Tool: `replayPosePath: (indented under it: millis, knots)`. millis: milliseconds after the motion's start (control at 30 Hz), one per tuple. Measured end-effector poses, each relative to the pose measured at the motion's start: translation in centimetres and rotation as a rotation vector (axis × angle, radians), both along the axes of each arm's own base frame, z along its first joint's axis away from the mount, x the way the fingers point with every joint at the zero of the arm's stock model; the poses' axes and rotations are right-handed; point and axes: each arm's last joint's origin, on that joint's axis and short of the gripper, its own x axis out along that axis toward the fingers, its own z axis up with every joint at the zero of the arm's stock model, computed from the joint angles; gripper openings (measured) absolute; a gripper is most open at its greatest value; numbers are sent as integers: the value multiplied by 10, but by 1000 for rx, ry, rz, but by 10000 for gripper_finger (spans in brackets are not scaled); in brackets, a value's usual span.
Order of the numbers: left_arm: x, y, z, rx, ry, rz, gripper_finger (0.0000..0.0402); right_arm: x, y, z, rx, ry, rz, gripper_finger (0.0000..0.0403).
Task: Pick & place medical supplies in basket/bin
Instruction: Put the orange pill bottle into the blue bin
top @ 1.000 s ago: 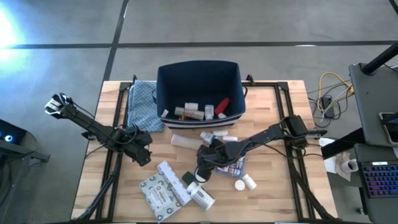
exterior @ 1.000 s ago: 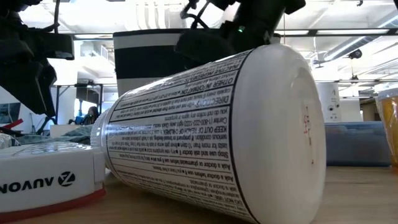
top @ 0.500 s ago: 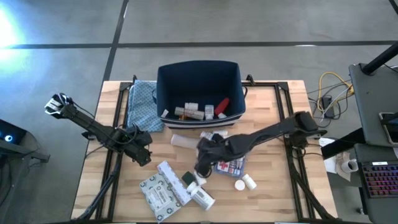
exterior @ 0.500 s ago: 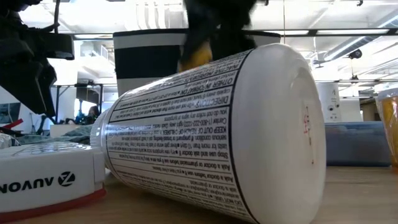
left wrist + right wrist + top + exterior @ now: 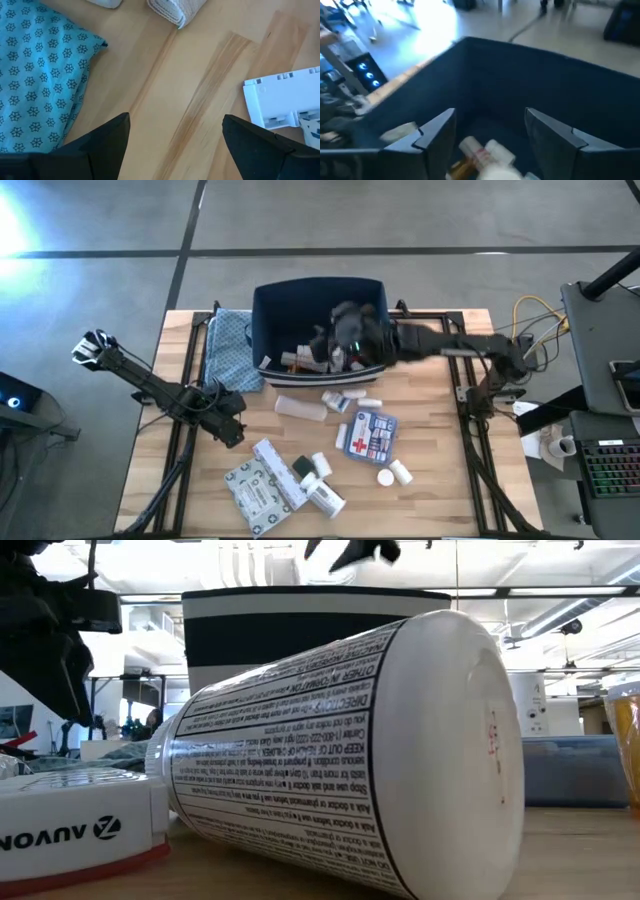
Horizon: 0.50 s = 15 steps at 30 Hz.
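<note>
Right claw point(image 5: 490, 135) parted, empty, over bin point(image 5: 530, 85)

bright daylight, blurred right wrist view

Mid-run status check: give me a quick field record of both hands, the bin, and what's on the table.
left hand: open, empty, low over bare table beside the blue cloth
right hand: open, above the bin's inside
bin: already holds several bottles
on table: first-aid box, printed packets, white bottles
</note>
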Motion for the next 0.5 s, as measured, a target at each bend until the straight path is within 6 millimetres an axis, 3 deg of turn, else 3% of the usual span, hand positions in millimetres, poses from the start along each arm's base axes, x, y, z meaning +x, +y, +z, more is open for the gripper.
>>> replayPosePath:
  millis: [133,233,367,500]
  knots:
    - [1,0,0,-5,-7,2,295,0,-40,-9,99,30,23,249]
    - [1,0,0,-16,-15,23,295,0,-41,-7,79,49,54,256]
    - [2,-1,1,-27,-27,34,295,-3,-4,4,51,139,257,259]
    - [2,-1,1,-34,-33,43,295,-13,52,-12,91,344,436,260]
